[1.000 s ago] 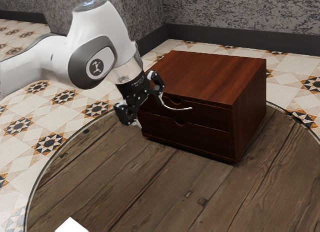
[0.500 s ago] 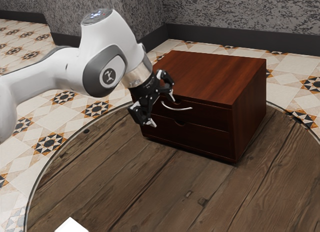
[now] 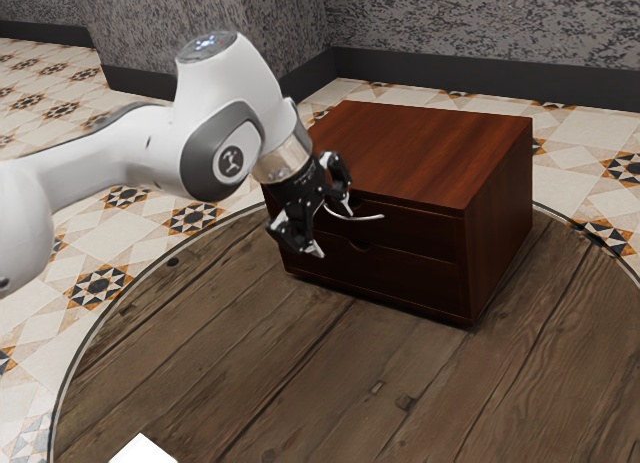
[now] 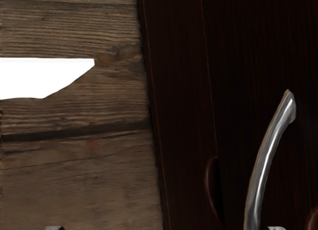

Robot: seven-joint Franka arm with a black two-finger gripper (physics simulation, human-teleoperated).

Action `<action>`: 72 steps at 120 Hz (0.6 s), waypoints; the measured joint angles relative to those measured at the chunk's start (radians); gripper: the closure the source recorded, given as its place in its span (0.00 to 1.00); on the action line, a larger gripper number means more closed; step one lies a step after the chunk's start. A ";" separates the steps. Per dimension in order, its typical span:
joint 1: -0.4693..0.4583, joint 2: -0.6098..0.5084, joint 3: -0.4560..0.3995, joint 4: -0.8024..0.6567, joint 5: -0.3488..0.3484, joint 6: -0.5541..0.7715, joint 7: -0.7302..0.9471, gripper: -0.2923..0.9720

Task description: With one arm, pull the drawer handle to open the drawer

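A dark red-brown wooden cabinet (image 3: 430,153) with two drawers stands on the round wooden table (image 3: 300,373). Both drawer fronts sit flush with the cabinet. The upper drawer (image 3: 410,226) carries a curved silver handle (image 3: 358,216), while the lower drawer (image 3: 395,271) has only a finger recess. My black gripper (image 3: 322,209) is open at the handle's end nearer the exterior view's left, one finger above that end and one below it. In the wrist view the handle (image 4: 268,165) arches over the dark drawer front (image 4: 198,91), just ahead of the hand.
The cabinet's side nearest the arm (image 4: 149,115) meets the plank tabletop (image 4: 74,165). A white object (image 3: 140,450) lies at the table's front edge, and a white patch (image 4: 39,76) lies on the planks. Patterned floor tiles (image 3: 120,213) surround the table.
My arm has swung toward the exterior view's right. The open gripper has gone from beside the cabinet's corner to the handle's near end. The drawers have not moved.
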State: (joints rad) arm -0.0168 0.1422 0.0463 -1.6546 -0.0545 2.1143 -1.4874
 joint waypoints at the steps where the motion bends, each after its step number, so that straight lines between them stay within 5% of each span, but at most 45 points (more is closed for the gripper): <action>1: 0.001 0.001 0.000 0.000 0.000 0.000 0.000 0.41; 72: -0.007 -0.061 0.002 -0.090 -0.005 0.010 -0.010 0.58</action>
State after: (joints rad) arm -0.0235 0.0816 0.0479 -1.7448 -0.0596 2.1246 -1.4971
